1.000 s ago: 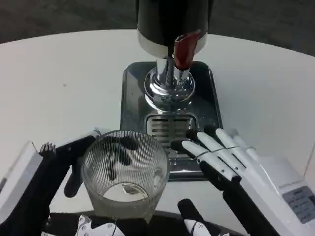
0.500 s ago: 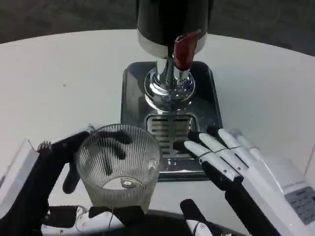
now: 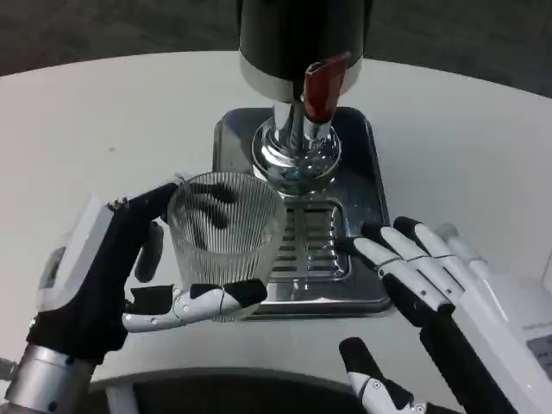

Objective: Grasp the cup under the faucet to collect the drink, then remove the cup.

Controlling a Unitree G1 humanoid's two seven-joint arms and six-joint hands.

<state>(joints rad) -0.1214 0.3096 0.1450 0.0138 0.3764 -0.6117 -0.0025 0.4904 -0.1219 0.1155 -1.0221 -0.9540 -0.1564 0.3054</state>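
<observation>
Left hand: the left hand grips the cup, fingers wrapped round it.
Change: the cup has moved toward 12 o'clock, over the edge of the drip tray — closer to the faucet, likely not yet beneath it.
Cup: clear ribbed glass, upright, seemingly empty.
Right hand: the right hand, at 4 o'clock — fingers spread, holding nothing.

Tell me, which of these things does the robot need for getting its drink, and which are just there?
Needed for the job:
- ribbed glass cup, held by the left hand
- dispenser faucet with red lever
- metal drip tray the cup is moving over

Just there:
- right hand, open and waiting beside the tray
- white table
</observation>
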